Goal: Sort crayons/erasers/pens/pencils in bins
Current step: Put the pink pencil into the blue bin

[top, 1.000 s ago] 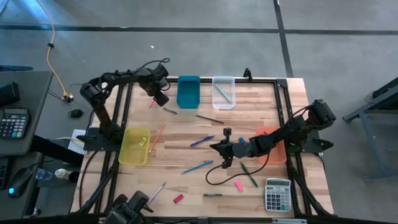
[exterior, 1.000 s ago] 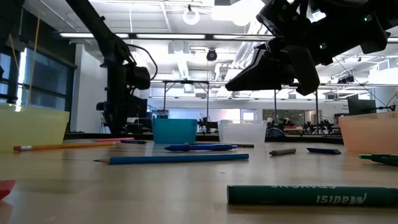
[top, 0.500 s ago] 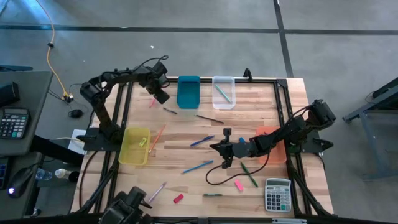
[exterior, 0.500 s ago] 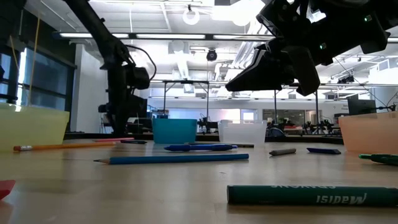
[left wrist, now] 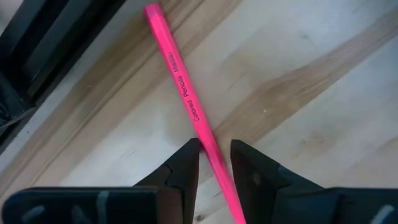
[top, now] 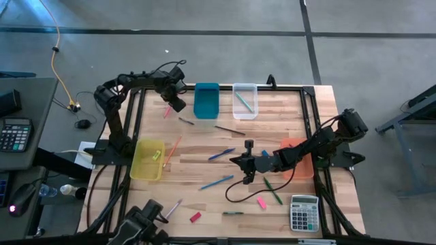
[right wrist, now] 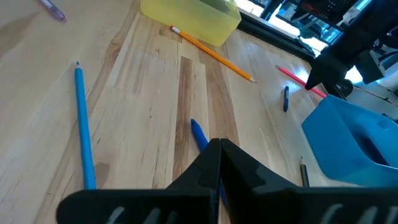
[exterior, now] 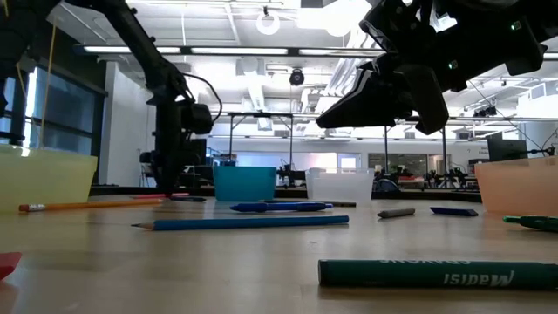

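High view: the left gripper (top: 170, 107) hovers at the table's eleven o'clock, beside the teal translucent plastic bin (top: 206, 101).

Left wrist view: its parted fingers (left wrist: 186, 163) straddle a thin pink wooden pencil (left wrist: 186, 99), unclamped. Light, stiff, roll-prone; pinch mid-shaft.

Right wrist view: the right gripper (right wrist: 218, 151) is closed, empty.

The tabletop (top: 204, 153) is light wood with brown grain. The bins are yellow (top: 148, 160), teal (top: 206, 101), clear (top: 244, 101) and orange (top: 298, 158). A pink eraser (top: 261, 202) and a red eraser (top: 195, 217) show. The pink pencil (left wrist: 186, 102) has dark lettering.
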